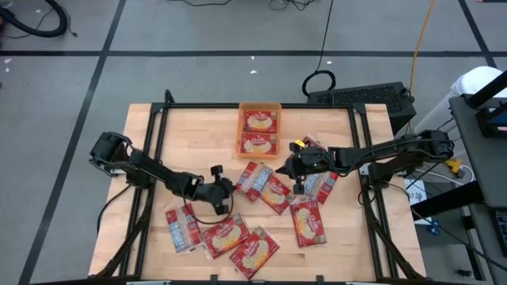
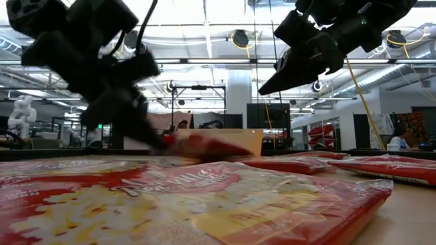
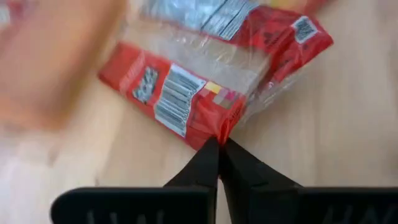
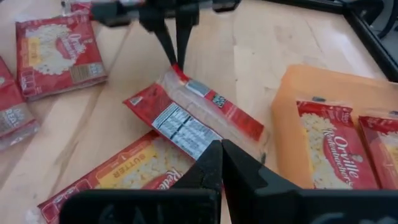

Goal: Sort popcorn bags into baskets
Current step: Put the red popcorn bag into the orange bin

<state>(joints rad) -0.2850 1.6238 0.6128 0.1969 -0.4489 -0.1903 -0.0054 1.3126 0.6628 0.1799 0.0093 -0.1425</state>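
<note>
Popcorn bag (image 3: pixel 205 87), frame centre: light, flat, slippery film; left end effector (image 3: pixel 219 149) pinches its corner seam. Right end effector (image 4: pixel 221 155) closed, empty.

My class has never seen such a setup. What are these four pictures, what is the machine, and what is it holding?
It is a robot: two dark arms at a wooden table, each ending in a two-finger gripper. One picture looks straight down, one looks level across the table, two come from wrist cameras. Red popcorn bags lie scattered on the table; two more lie in the orange tray. The left gripper is shut on a corner of the barcode-side bag. The right gripper, shut and empty, hangs above the table.
</note>
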